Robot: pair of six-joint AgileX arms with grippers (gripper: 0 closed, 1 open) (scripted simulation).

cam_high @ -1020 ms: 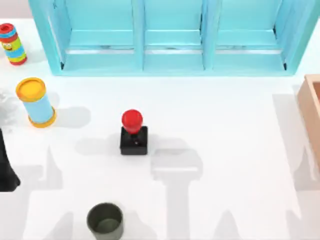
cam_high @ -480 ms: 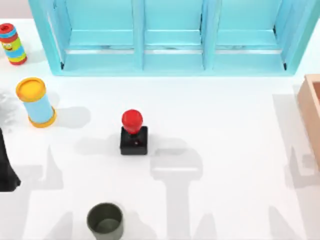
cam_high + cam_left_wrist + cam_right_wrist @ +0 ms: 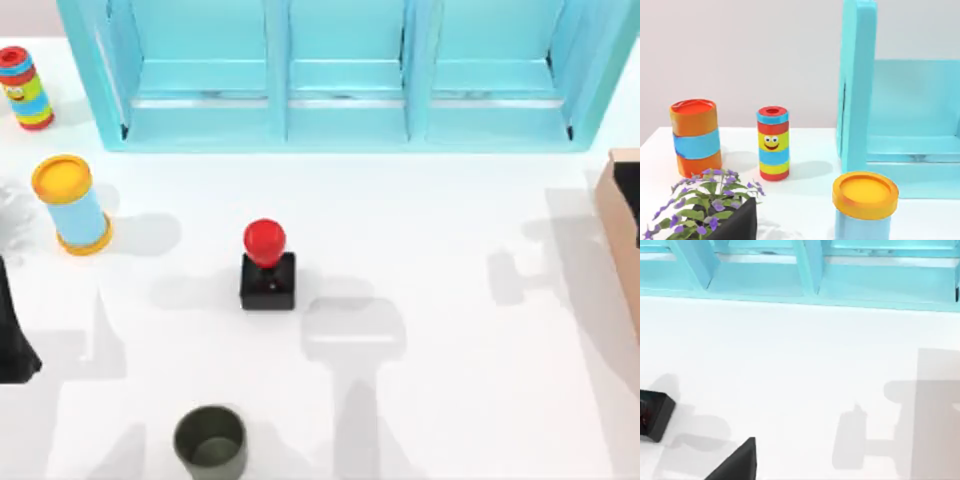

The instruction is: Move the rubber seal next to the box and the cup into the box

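While rubber seal point(image 3: 267, 268) stands mid-table, cup point(image 3: 211, 441) near front edge.

Rubber seal point(image 3: 267, 268): black square base, glossy red knob. Cup point(image 3: 210, 442): dark olive green. Box point(image 3: 620, 225): light tan wood. Shelf cabinet point(image 3: 340, 75): turquoise. Cylinder point(image 3: 72, 203): light blue, yellow ends. Striped toy point(image 3: 773, 142): red/blue/yellow bands, smiley face. Counter point(image 3: 440, 330): white.
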